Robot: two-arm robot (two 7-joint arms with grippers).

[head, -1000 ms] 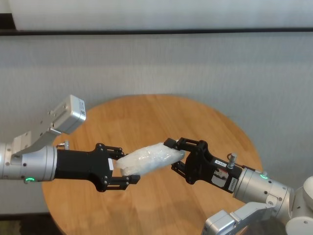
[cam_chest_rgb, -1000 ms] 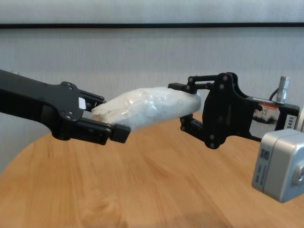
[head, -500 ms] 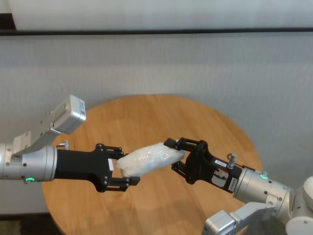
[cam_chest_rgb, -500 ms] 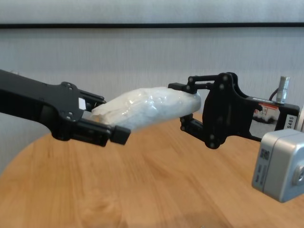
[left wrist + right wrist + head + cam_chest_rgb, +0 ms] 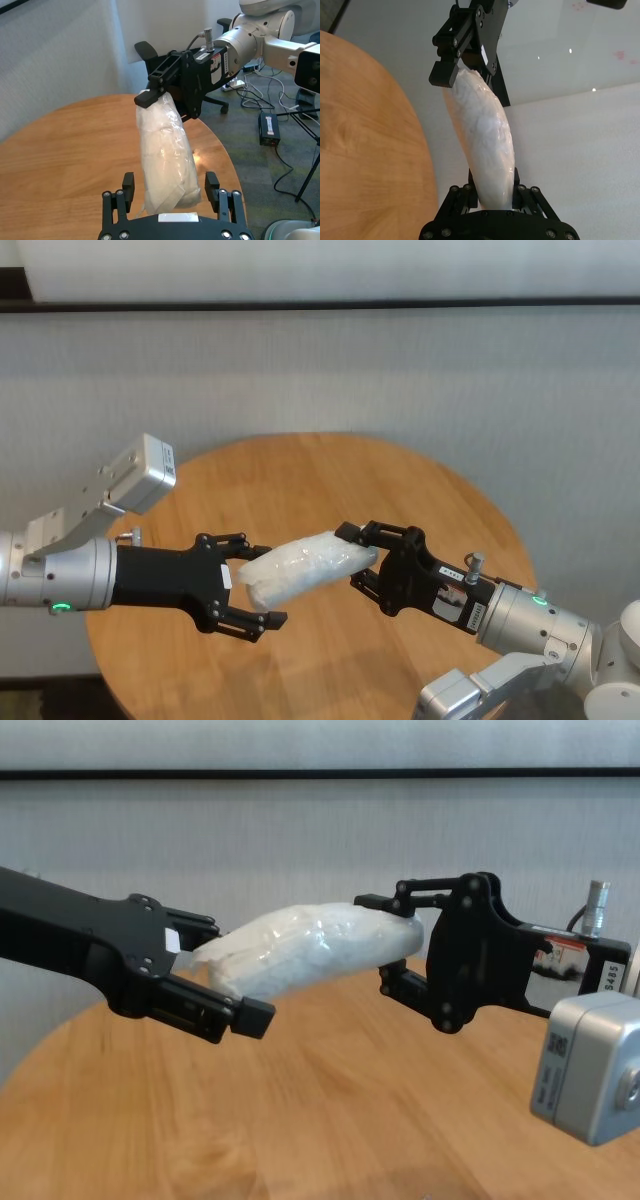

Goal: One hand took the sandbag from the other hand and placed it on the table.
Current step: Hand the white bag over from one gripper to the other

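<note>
The sandbag [image 5: 305, 565], white in crinkly clear plastic, hangs level in the air above the round wooden table [image 5: 330, 480]. My right gripper [image 5: 355, 558], with the red-white label, is shut on the sandbag's right end; the chest view shows it too [image 5: 385, 945]. My left gripper [image 5: 258, 580], with the white sticker, is open, its fingers spread on either side of the bag's left end. In the left wrist view the fingers [image 5: 128, 181] stand apart from the sandbag [image 5: 167, 150]. The right wrist view shows the sandbag [image 5: 487, 135] running from my right gripper [image 5: 492, 192] to the left one [image 5: 462, 47].
A grey wall stands behind the table. The right wrist's grey camera box [image 5: 590, 1065] hangs low at the right in the chest view. An office chair [image 5: 145, 50] and floor cables [image 5: 265, 100] lie beyond the table's edge. The table top [image 5: 350, 1120] is bare wood.
My left gripper's fingers have spread apart and let go of the sandbag's left end. My right gripper and the sandbag have held still.
</note>
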